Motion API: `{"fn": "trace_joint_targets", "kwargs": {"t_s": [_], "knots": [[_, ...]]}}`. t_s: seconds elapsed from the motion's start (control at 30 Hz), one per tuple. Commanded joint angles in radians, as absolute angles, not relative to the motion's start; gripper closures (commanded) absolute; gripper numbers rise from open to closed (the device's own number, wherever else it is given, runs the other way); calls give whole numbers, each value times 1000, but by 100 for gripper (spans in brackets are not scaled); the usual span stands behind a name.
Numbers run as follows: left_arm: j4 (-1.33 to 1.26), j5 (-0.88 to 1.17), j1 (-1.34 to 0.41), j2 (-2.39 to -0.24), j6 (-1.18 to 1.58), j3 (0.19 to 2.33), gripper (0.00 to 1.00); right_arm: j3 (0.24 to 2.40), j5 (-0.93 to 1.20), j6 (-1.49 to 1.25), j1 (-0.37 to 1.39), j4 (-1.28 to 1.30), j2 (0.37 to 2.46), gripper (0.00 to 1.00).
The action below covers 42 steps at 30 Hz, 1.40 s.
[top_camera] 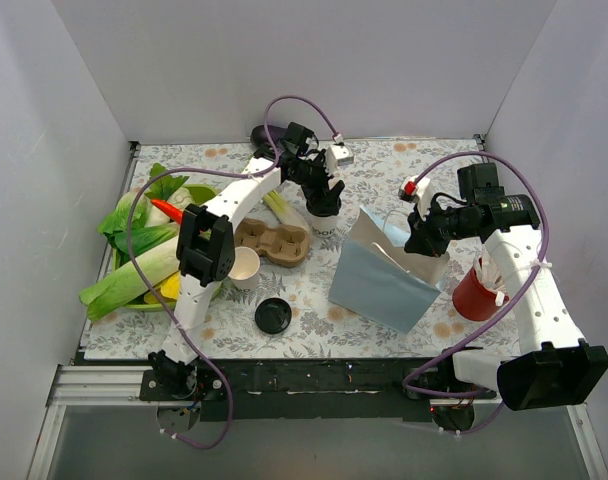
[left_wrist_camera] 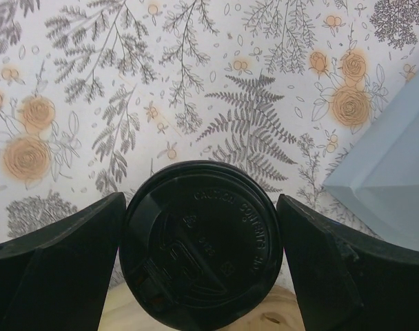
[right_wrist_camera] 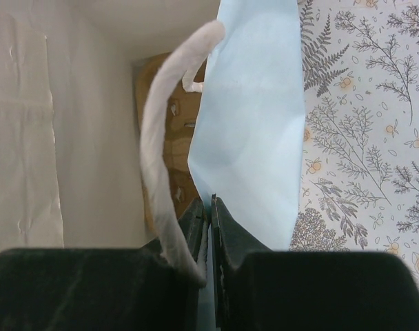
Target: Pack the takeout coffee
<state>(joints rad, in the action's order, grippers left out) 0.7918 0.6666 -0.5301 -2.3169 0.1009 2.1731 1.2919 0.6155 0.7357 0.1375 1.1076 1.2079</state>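
White walls close in a table (top_camera: pixel 414 160) spread with a cloth of grey ferns and orange flowers. The takeout coffee (top_camera: pixel 323 222) stands toward the far middle of that cloth, just beside the near corner of a pale blue paper bag (top_camera: pixel 384 275). The left gripper (left_wrist_camera: pixel 200 207) comes down over the cup from above. Its two dark fingers (left_wrist_camera: pixel 58 269) press against opposite sides of the black dome lid (left_wrist_camera: pixel 199 241) with no gap showing, so I judge the cup is grasped and ready to lift. Whether its base is off the cloth I cannot tell.

The bag stands upright with its mouth open under the right arm. There the right gripper (right_wrist_camera: pixel 209 207) has its jaws pressed together on the top edge of the blue wall, with the white twisted handle (right_wrist_camera: pixel 158 158) curling past them. That pinch most likely holds the mouth open and steadies the bag, so the coffee can go in upright. The wrist view looks down a white lining to a brown cardboard cup carrier inside the bag.

On the near left sit a cardboard cup carrier (top_camera: pixel 274 243), a lidless white cup (top_camera: pixel 244 267) and a loose black lid (top_camera: pixel 272 315). A heap of leafy greens (top_camera: pixel 144 250) lies beyond them at the left edge. A red cup (top_camera: pixel 476 290) stands to the right of the bag.
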Motion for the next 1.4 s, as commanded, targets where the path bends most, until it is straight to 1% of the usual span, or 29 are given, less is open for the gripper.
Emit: {"fn": "trace_joint_targets", "kwargs": {"t_s": [0.0,0.17,0.2,0.27,0.37,0.5,0.53,0.63,0.67,0.83,0.97,1.0,1.07,1.1,1.17,1.2,1.23,1.3,1.37], "knots": [[813,566,-546,-2172,271,2091,29,1266,614,724,133,1098,1189,85],[732,440,-571,-2071,437,1939,30,1250,615,721,132,1085,1181,85],[724,389,-577,-2059,454,1909,30,1252,617,721,132,1083,1181,85],[716,342,-592,-2031,494,1890,30,1256,617,721,132,1086,1183,85],[706,287,-607,-2000,564,1850,26,1252,617,726,133,1086,1181,85],[684,298,-612,-1976,607,1816,16,1238,621,723,132,1083,1172,85],[670,302,-612,-1971,612,1809,13,1236,620,719,133,1081,1170,85],[660,304,-612,-1957,618,1819,5,1241,612,722,133,1091,1163,85],[658,340,-612,-1951,609,1828,3,1241,609,724,132,1094,1163,85],[618,336,-614,-1887,523,1809,2,1236,595,729,132,1112,1151,85],[655,437,-612,-1861,483,1822,2,1236,597,727,129,1120,1149,85],[653,519,-614,-1846,466,1789,2,1238,597,726,129,1118,1150,85],[681,636,-614,-1797,363,1754,2,1244,594,726,129,1120,1157,85],[707,700,-612,-1783,178,1720,2,1249,595,724,129,1121,1160,85],[796,725,-611,-1763,-1,1704,2,1256,598,722,129,1127,1166,85],[834,733,-606,-1764,-188,1704,2,1262,603,723,127,1129,1169,85],[906,748,-595,-1770,-280,1718,2,1264,604,729,127,1134,1173,85],[955,762,-581,-1813,-429,1746,2,1267,607,735,129,1144,1178,85],[1035,798,-563,-1857,-494,1834,2,1269,607,741,127,1146,1180,85]]}}
